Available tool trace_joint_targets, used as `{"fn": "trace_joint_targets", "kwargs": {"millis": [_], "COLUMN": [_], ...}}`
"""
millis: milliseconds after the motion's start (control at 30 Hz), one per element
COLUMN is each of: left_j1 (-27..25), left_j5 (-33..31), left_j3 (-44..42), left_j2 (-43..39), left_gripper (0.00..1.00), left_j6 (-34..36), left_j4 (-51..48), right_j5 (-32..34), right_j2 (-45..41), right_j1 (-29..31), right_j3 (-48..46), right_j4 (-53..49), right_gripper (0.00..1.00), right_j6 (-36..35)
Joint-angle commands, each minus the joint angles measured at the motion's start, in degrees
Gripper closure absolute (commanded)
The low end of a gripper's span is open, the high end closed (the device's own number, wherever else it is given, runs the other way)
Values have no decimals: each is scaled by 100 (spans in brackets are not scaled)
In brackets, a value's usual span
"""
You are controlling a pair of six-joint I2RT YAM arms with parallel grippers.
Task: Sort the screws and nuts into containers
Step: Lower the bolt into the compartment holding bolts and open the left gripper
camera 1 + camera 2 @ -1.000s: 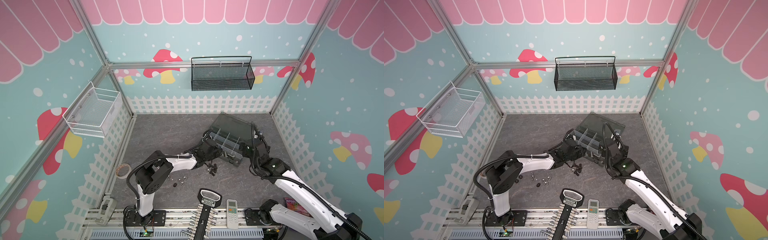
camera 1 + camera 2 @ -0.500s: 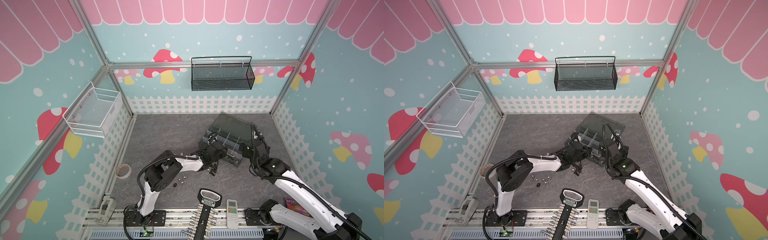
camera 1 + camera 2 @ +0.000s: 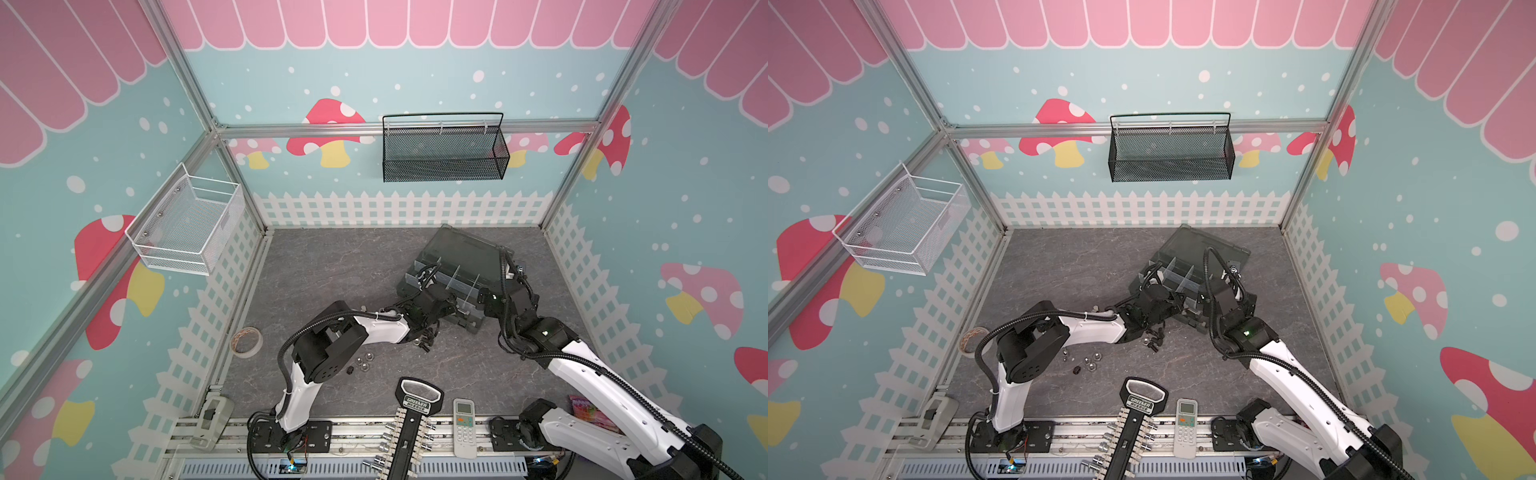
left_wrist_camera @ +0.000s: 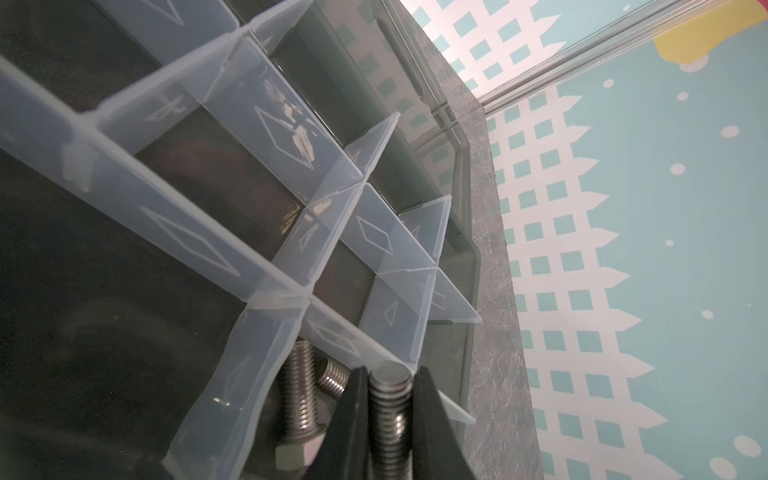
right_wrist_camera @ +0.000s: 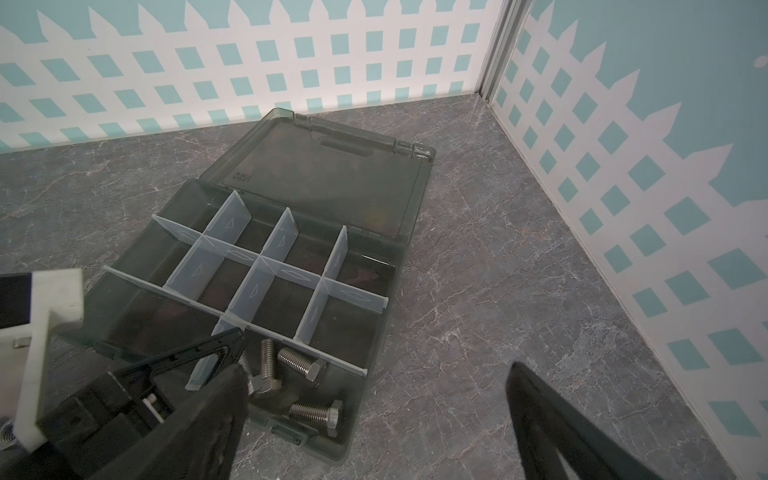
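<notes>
Head of screw (image 4: 388, 415) in left fingers (image 4: 353, 424) is cropped.

A black mesh basket (image 3: 444, 151) is hanging on the back wall, far beyond the left fingers (image 4: 351, 424), and a white wire basket (image 3: 187, 226) is hanging well off to their left. A tape roll (image 3: 246, 342) is lying well left of them too. A socket rack (image 3: 409, 432) and a white remote (image 3: 464, 428) are sitting side by side — well nearer the front than the right fingers (image 5: 552, 424).
</notes>
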Motion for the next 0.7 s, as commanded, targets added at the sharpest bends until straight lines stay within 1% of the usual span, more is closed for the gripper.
{"fn": "trace_joint_targets", "kwargs": {"millis": [0, 167, 233, 467, 667], "left_j1": [-77, -113, -115, -123, -123], "left_j5": [-227, -357, -388, -509, -912], "left_j3": [92, 50, 31, -129, -448], "left_j2": [38, -40, -73, -272, -773], "left_gripper": [84, 74, 71, 70, 68], "left_j6": [60, 207, 230, 324, 600], "left_j4": [123, 23, 25, 56, 77], "right_j5": [30, 13, 2, -25, -94], "right_j2": [0, 9, 17, 36, 52], "right_j1": [-13, -11, -11, -7, -7], "right_j3": [-78, -60, -38, -15, -41], "right_j4": [-18, -13, -9, 22, 161], "right_gripper": [2, 2, 2, 2, 2], "right_j6": [143, 144, 149, 197, 133]}}
